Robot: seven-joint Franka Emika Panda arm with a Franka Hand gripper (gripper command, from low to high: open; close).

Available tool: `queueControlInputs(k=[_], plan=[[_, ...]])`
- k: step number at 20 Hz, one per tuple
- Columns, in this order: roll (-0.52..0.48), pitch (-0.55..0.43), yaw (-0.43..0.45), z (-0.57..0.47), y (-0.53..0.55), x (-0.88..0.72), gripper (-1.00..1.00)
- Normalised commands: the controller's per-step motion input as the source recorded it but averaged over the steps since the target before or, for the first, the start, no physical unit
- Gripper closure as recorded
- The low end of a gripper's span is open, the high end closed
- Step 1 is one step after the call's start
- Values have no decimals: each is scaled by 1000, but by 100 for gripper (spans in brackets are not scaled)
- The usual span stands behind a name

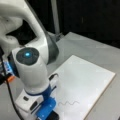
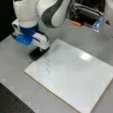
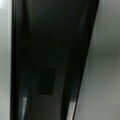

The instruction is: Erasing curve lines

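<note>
Plainly, the gripper (image 2: 38, 51) sat low at the white board's (image 2: 80, 78) edge, its jaws open over the black eraser (image 2: 37, 53). The curve lines (image 2: 48, 66) lay whole just beside it; wiping had apparently not begun, calling for steady downward pressure.

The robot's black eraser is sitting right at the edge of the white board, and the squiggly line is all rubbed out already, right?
Not quite. The squiggly line is there on the white board, unerased, as both front views show. The black eraser under the claw does sit at the board's edge.
</note>
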Motion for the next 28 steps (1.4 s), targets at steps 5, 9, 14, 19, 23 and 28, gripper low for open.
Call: queueControlInputs(k=[5,9,14,19,23,28], plan=[[130,22,-160,-103,-60,55,-100],[124,12,-169,-94,-36,2,-100],[125,9,-174,-61,-23,-34,-100],[144,19,-193,-48,8,-82,-100],[146,12,-207,-31,68,-95,-100],[139,20,-189,-23,71,-75,-100]])
